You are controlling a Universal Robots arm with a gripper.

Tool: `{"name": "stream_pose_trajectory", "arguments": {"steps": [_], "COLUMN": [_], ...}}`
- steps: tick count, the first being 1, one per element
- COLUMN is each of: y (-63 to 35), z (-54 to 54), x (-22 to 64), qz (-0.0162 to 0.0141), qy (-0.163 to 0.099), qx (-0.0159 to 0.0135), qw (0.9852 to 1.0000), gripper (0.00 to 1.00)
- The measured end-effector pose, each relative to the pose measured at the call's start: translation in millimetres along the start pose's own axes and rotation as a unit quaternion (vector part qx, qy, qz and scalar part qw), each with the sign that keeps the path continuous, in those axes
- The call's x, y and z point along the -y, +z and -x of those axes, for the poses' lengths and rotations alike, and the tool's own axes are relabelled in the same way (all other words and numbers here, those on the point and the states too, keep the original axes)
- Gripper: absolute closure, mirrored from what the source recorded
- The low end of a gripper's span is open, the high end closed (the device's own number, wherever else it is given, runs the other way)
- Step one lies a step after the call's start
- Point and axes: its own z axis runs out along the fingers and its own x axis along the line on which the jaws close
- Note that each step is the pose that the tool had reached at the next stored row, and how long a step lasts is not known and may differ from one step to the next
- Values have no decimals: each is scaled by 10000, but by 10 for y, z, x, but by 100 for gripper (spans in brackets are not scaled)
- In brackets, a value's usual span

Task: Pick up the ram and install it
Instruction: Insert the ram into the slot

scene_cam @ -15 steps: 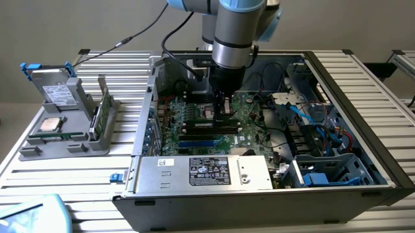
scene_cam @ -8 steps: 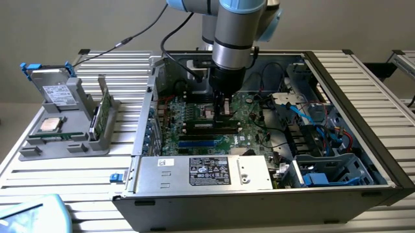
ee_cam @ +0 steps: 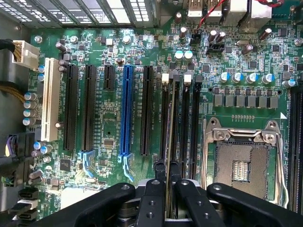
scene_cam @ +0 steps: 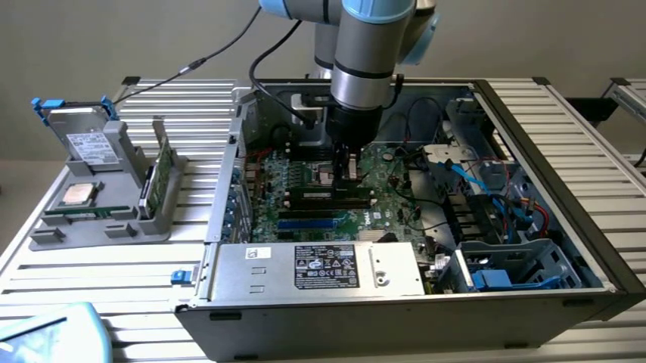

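1. At the exterior view's left, a grey holder sat on the slatted desk. It carried a drive with blue tabs, a square silver chip and a thin green board standing on edge.
2. Next came the open computer case, lying flat with its motherboard facing up. A silver power supply ran along its near wall.
3. Over the middle of the motherboard the arm pointed straight down, with its tool low among the slots.
4. In the wrist view the tool was clenched on the ram, which showed edge-on as a thin strip between the black fingers.
5. The ram ran lengthwise in line with the black memory slots, between the blue slot and the empty processor socket. I could not tell whether it was seated in a slot or just above one.
6. At the exterior view's right, blue cables trailed past a metal drive cage inside the case.
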Motion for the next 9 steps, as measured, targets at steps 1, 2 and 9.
{"name": "stream_pose_trajectory", "arguments": {"steps": [1,2,9], "y": [0,0,0], "z": [0,0,0], "x": [0,0,0], "qz": [0,0,1], "qy": [0,0,-3], "qx": [-3,-5,-33], "qw": [10000,10000,10000], "gripper": [86,86,86]}}
